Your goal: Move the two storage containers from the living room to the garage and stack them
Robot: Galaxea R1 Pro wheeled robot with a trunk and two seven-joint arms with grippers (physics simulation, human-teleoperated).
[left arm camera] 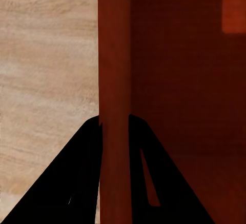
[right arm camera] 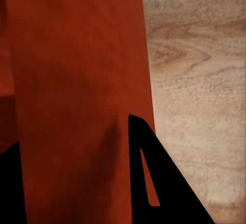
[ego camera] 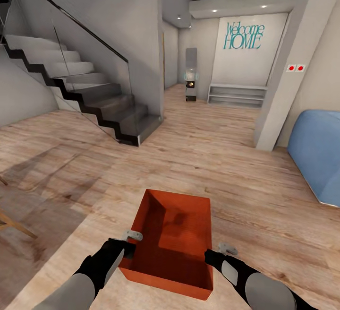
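An orange-red storage container (ego camera: 172, 246) is carried low in front of the robot, held between both arms above the pale wood-plank floor (ego camera: 236, 159). The left gripper (ego camera: 128, 246) is clamped on the container's left wall: in the left wrist view its two black fingers (left arm camera: 77, 178) straddle the thin orange wall (left arm camera: 115, 80), one finger outside over the planks and one inside the bin. The right gripper (ego camera: 213, 254) is clamped on the opposite wall near the same end; in the right wrist view one black finger (right arm camera: 154, 183) lies on the outer side of the wall (right arm camera: 82, 90), and the other shows as a dark corner at the frame's edge on the inner side. The container's open, empty interior stretches away from both grippers, its far end well ahead of them. Beyond it, farther from the left gripper, a grey staircase (ego camera: 89, 92) with a glass balustrade rises; straight ahead a hallway ends at a white wall with teal "Welcome HOME" lettering (ego camera: 243, 36) above a low white shelf (ego camera: 237, 95). Well off past the right gripper sits a blue rounded seat (ego camera: 317, 154).
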